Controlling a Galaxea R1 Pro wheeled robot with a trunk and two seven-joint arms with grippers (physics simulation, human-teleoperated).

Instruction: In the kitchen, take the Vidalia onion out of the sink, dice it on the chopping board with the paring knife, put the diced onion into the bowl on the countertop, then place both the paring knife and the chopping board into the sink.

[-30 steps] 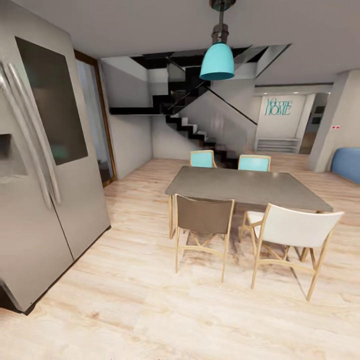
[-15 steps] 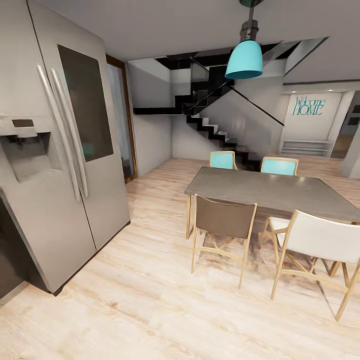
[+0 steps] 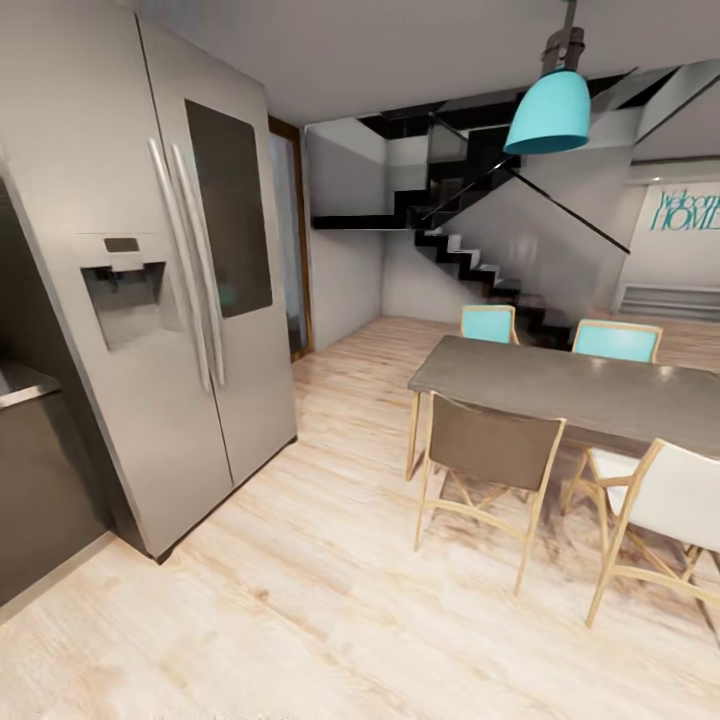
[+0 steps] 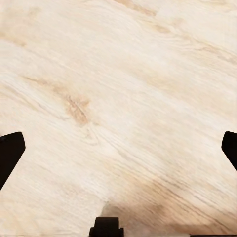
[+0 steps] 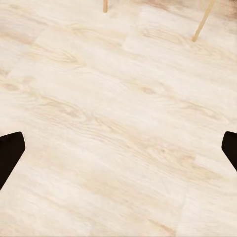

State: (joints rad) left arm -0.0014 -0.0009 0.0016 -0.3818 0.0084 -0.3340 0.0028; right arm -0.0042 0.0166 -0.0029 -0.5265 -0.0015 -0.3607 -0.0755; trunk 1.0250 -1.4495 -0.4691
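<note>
Left pincer [image 4: 118, 148] spread wide, holds nothing, light wood floor [image 4: 123, 74] beneath. Right pincer [image 5: 118, 148] spread wide too, empty, over floor near chair legs [image 5: 203, 20]. Head view: dark cabinet [image 3: 40, 480] at left edge, steel fridge [image 3: 170, 300] beside it. Brown chair [image 3: 490, 450] and white chair [image 3: 665, 495] at grey surface [image 3: 570, 385], teal chairs [image 3: 615, 340] behind. Teal lamp [image 3: 548, 112] overhead. Stairs [image 3: 480, 265] farthest back. Task's things out of sight.
</note>
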